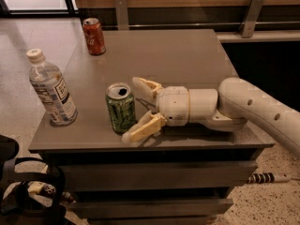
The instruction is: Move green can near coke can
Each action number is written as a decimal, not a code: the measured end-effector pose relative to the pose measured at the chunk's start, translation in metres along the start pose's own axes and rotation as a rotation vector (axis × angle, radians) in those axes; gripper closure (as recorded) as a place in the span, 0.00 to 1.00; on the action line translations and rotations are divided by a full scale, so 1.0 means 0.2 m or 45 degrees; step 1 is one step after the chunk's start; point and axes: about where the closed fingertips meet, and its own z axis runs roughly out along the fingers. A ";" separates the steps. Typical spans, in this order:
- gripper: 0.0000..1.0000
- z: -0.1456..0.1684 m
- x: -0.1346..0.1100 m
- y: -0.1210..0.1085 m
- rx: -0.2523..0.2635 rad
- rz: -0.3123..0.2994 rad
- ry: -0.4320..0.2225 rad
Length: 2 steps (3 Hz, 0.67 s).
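Observation:
The green can (120, 108) stands upright near the front of the grey table (173, 55), its top open. The coke can (93, 35) stands upright at the table's far left corner, well away from the green can. My gripper (134, 109) reaches in from the right, low over the table, and is open. Its far finger (145, 86) lies behind and to the right of the green can. Its near finger (143, 128) lies in front and to the right. The can sits at the mouth of the fingers, not clasped.
A clear plastic water bottle (50, 89) with a white cap stands at the table's front left. The table's front edge lies just below the gripper. A wooden rail with metal brackets (251, 13) runs behind the table. Dark gear (18, 191) lies on the floor at lower left.

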 end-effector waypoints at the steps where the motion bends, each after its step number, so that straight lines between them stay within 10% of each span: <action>1: 0.30 0.01 0.00 0.00 -0.005 -0.001 0.000; 2: 0.54 0.02 -0.01 0.01 -0.011 -0.003 -0.001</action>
